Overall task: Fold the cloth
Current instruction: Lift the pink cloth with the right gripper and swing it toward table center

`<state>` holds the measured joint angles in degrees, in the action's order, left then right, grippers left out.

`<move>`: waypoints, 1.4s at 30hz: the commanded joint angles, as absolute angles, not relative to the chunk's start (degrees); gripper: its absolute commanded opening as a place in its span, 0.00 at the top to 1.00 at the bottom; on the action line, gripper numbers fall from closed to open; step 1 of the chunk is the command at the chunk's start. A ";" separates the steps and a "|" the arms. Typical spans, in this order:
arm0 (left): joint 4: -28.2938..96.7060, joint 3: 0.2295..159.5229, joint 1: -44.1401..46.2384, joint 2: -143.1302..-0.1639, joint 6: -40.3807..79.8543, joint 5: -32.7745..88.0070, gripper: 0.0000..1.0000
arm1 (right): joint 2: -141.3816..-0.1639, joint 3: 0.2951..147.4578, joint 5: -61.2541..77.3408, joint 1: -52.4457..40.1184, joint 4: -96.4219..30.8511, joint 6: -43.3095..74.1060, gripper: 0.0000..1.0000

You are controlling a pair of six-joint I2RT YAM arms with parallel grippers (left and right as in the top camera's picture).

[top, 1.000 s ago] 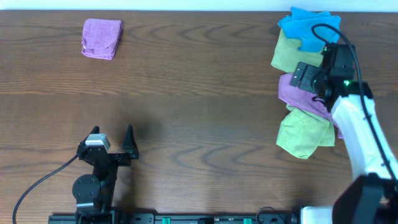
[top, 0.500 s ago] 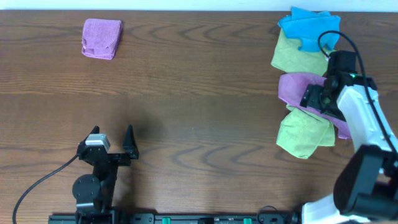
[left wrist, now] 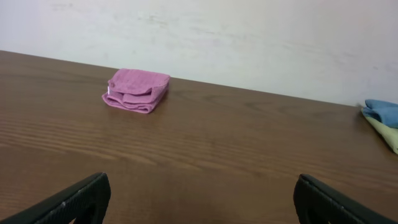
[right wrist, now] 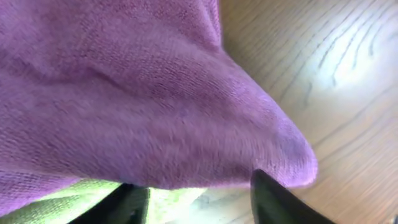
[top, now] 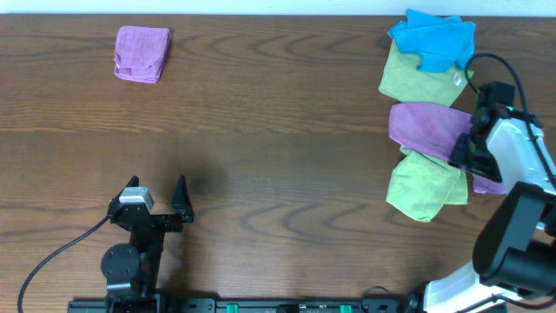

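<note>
So, the cloth (top: 428, 124) sits in the pile at the right edge of the overhead frame. It lies over the lower yellow-green cloth (top: 423, 188) and touches the upper yellow-green cloth (top: 415, 80) above it. A blue cloth (top: 433, 39) overlaps that upper one in the top right corner. The right gripper (top: 462, 153) is down on the cloth's right end, and its arm covers that end, so the edge there is hidden.

In the right wrist view the cloth fills about half the frame and looks a bit blurry. The 2 dark fingers (right wrist: 134, 200) poke in at the bottom, cut off by the frame. They stand partway apart with the cloth's fold bulging right at their tips, and a sliver of green shows between them. I honestly can't tell if it's pinching the fabric or not.

The left gripper (top: 156, 189) is at the lower left, jaws spread wide, holding nothing, well apart from the pile. A folded purple pad (top: 142, 53) rests on the table (top: 278, 130) at the upper left.

Count: 2 purple pieces, 2 yellow-green, 1 blue, 2 grippers.
</note>
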<state>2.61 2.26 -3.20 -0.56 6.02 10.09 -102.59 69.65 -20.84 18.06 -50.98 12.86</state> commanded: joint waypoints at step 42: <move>3.42 0.27 -2.98 -0.32 6.24 9.93 0.05 | -109.47 71.35 -15.62 17.91 -44.75 -5.21 0.99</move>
<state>2.61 2.26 -3.20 -0.56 6.02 10.09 -110.10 71.24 -16.36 18.46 -44.93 -5.02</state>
